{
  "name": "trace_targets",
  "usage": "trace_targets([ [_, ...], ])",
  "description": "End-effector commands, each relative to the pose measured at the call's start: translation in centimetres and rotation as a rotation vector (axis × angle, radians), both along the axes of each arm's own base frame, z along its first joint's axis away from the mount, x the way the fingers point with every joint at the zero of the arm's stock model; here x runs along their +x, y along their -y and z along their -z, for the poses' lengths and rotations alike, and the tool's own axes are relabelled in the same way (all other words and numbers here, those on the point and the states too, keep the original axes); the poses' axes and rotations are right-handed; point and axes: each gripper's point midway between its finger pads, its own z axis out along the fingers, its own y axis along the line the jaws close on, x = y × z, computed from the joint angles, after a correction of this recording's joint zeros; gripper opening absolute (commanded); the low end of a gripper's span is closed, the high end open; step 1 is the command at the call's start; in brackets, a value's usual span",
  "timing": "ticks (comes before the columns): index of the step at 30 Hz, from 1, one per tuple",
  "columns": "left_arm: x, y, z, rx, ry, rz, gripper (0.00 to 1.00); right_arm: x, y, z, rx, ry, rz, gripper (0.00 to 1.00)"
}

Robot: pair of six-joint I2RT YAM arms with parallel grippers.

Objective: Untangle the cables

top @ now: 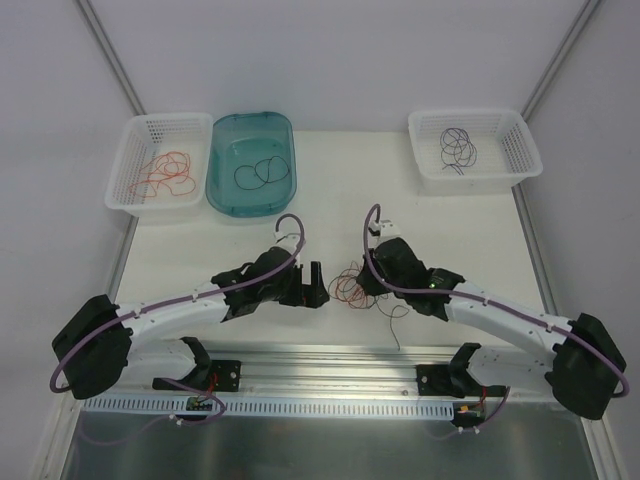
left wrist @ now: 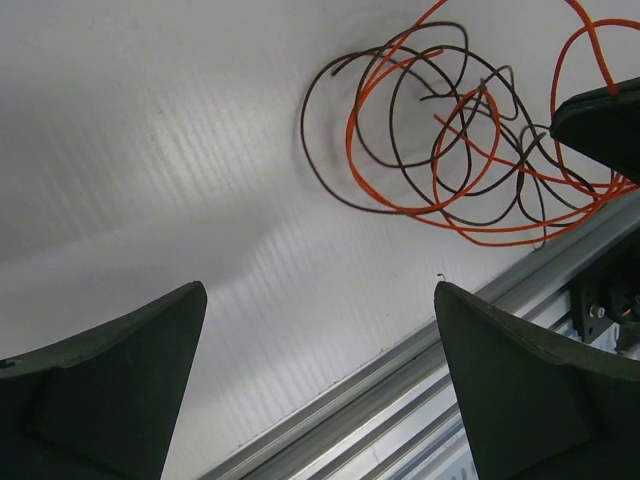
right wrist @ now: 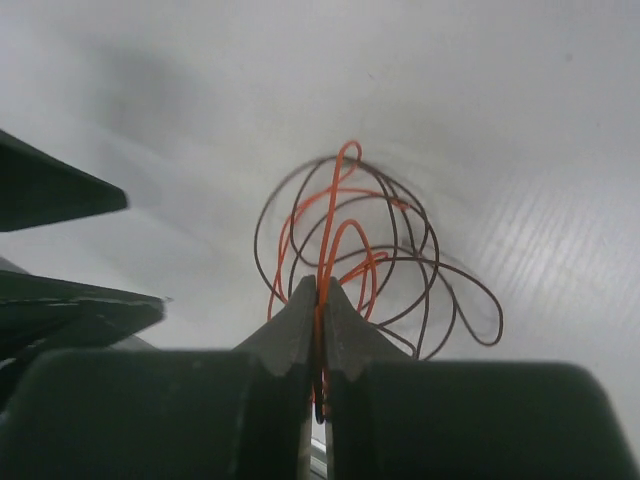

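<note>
Pinching orange cable [right wrist: 326,225], running straight ahead (right gripper [right wrist: 318,286]).

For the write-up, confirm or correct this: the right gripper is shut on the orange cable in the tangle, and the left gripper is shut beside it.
Wrong on the left gripper: it is open, not shut, as the left wrist view shows, its fingers wide apart with nothing between them. The right gripper is shut on the orange cable.

Cables [top: 349,286] lie on the table's [top: 345,190] near half.
</note>
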Motion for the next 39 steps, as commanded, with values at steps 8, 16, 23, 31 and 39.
trace_targets([
  [8,1.0,3.7,-4.4,-0.164,0.073,0.049,0.99,-0.5,-2.6,-9.2,0.225,0.215,-0.176,0.01],
  [16,1.7,4.9,-5.4,-0.227,0.077,0.027,0.96,-1.2,-3.4,-9.9,0.25,0.224,-0.219,0.01],
  [23,2.1,5.4,-4.2,-0.232,0.068,0.018,0.92,-2.7,-4.2,-11.5,0.28,0.258,-0.313,0.01],
  [31,2.8,6.3,-1.3,-0.187,0.012,-0.002,0.7,-3.5,-4.6,-13.0,0.301,0.284,-0.347,0.01],
  [39,4.2,2.3,0.6,-0.036,0.077,-0.128,0.04,-1.5,1.2,-12.8,0.114,0.36,-0.143,0.01],
])
